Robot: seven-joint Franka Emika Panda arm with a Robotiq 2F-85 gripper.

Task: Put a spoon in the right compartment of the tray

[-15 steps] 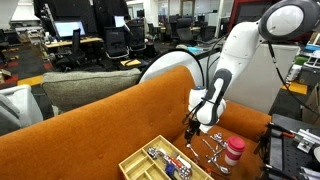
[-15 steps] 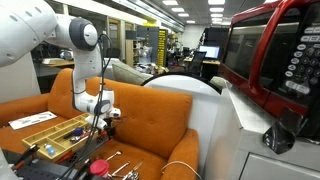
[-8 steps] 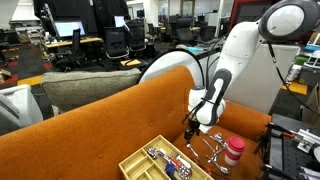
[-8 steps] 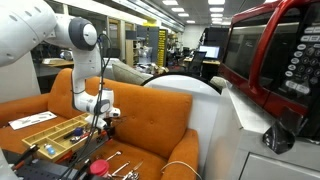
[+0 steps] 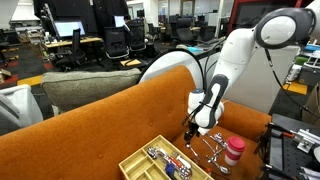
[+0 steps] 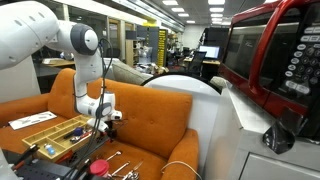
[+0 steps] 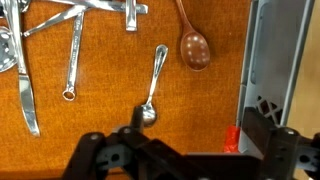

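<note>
**Item: metal spoon** [image 7: 155, 82]
- Location: lying flat on the orange bench [image 7: 100, 120]. In the wrist view it is just ahead of the hand [image 7: 178, 160], bowl end nearest the hand and handle pointing away. It lies apart from its neighbours.
- Handling, as judged: light, rigid and not fragile. The polished surface is likely to be slippery. The profile is low against the bench, so little height is offered for a pinch.
- Suggested hold: across the narrow handle near its middle, with the fingers closing over the width. The rounded bowl is likely to twist or slide out.

**Item: brown spoon** [image 7: 195, 47]
- Location: just beside the metal spoon, farther from the hand.
- Handling, as judged: probably wood, so lighter and less slick. It is noted as an alternative.

**Item: the tray** [image 5: 128, 160]
- Location: on the same bench, near the loose cutlery, some pieces already inside. Only its edge is seen in the wrist view, and which compartment is free cannot be told.

**Item: hand**
- State: jaws spread wide with nothing between them, hanging above the cutlery in an exterior view [image 5: 192, 128].

**Other:** red-and-white cup [image 5: 233, 152], standing beyond the cutlery from the tray.
</note>
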